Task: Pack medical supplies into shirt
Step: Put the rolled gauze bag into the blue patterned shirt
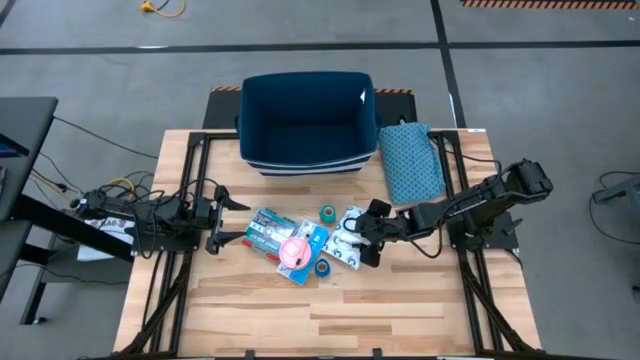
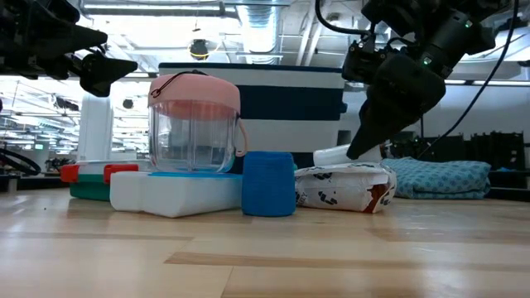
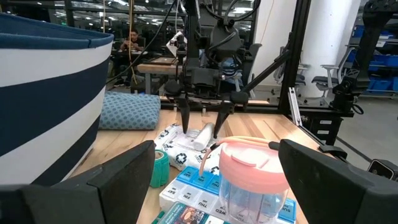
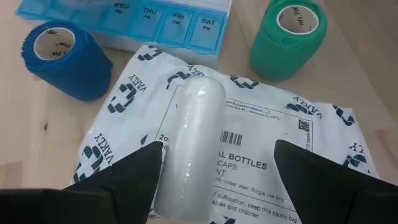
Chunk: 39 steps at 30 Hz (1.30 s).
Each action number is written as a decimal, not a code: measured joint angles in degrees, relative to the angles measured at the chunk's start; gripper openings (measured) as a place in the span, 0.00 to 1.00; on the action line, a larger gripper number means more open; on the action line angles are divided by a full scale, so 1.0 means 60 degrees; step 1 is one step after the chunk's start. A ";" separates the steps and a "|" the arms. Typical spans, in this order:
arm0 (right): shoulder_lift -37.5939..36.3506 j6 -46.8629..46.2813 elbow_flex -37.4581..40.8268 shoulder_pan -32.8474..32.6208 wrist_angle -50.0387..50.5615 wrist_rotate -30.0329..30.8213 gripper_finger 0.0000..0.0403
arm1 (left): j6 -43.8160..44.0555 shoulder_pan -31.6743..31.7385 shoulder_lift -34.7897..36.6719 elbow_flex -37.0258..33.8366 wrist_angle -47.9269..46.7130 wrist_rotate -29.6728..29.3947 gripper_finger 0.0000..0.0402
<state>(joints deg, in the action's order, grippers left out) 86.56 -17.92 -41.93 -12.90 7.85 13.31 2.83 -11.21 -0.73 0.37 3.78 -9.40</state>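
Observation:
The medical supplies lie mid-table: flat printed boxes (image 1: 264, 230), a clear cup with a pink lid (image 2: 195, 124) standing on a white pill organizer (image 2: 174, 189), a teal roll (image 4: 289, 37), a blue roll (image 4: 62, 59) and a white printed pouch (image 4: 249, 155). A white tube (image 4: 189, 143) lies on the pouch. My right gripper (image 1: 362, 237) slants down over the pouch and is open, one finger on each side of the tube. The folded teal shirt (image 1: 412, 162) lies flat at the far right. My left gripper (image 1: 222, 215) waits open, left of the boxes.
A dark blue bin (image 1: 308, 122) with a striped base stands at the table's far middle, just left of the shirt. The near third of the wooden table (image 1: 320, 310) holds nothing. Black frame rails run along both sides.

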 joint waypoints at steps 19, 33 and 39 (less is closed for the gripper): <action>0.0000 -0.0088 0.0000 -0.0100 -0.0024 -0.0245 0.46 | 0.0000 0.0001 -0.0001 0.0001 -0.0001 -0.0001 0.83; 0.0000 -0.0240 -0.0293 -0.0096 -0.0068 -0.0324 0.15 | 0.0000 -0.0001 0.0000 -0.0001 0.0001 -0.0001 0.83; 0.0000 0.0743 -0.1534 0.0063 0.0814 -0.0310 0.15 | 0.0000 -0.0001 0.0000 0.0002 0.0000 0.0003 0.83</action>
<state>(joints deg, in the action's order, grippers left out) 86.56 -13.47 -51.14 -12.52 12.73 11.45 2.83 -11.21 -0.73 0.38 3.78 -9.39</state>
